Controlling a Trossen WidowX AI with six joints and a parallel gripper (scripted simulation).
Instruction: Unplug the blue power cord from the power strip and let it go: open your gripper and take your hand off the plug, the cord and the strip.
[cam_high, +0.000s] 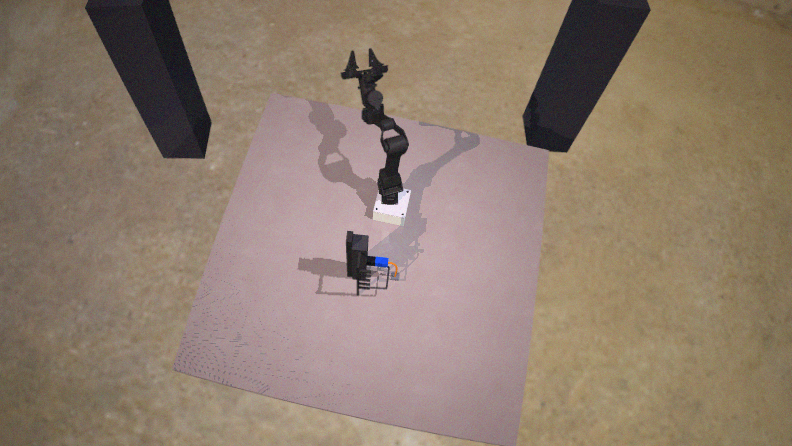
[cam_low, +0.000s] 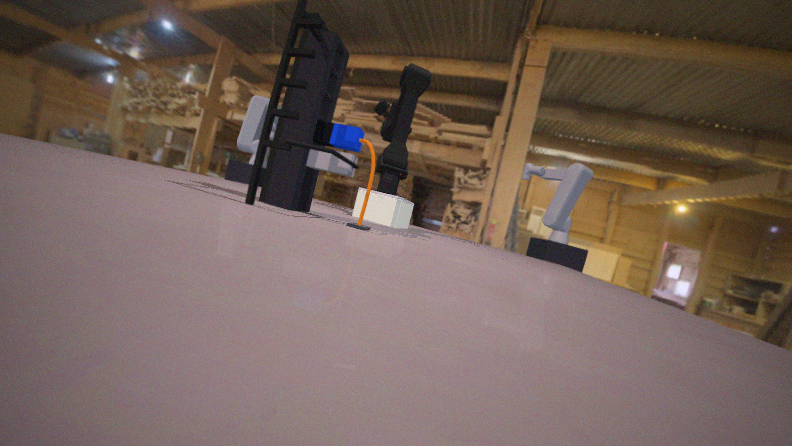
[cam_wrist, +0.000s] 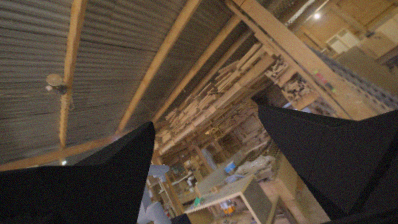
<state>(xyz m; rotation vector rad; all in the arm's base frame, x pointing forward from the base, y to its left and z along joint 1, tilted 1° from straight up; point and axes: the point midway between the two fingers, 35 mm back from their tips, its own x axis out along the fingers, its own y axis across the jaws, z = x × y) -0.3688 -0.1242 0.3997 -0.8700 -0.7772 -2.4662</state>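
The blue plug (cam_high: 380, 261) sits in the side of the black power strip (cam_high: 356, 255), which stands upright on the mat (cam_high: 288, 310), just in front of the arm's white base (cam_high: 392, 211). In the exterior view the plug (cam_low: 344, 136) juts out of the strip (cam_low: 302, 110) high above the mat, and an orange cord (cam_low: 369, 182) drops from its back end in a curve down to a small dark foot on the mat. A thin black frame with rungs runs along the strip on the side away from the plug. No brand, label or writing can be read on the plug, the strip or the base.

The arm (cam_high: 387, 149) rises from the base and reaches up and away from the strip. The gripper (cam_high: 364, 63) is at its far end, well apart from plug, cord and strip, with its fingers (cam_high: 350, 63) spread wide and nothing between them. The wrist view shows the two dark fingers apart against roof beams and stacked timber.

Two dark pillars (cam_high: 149, 72) stand beyond the mat's far corners.
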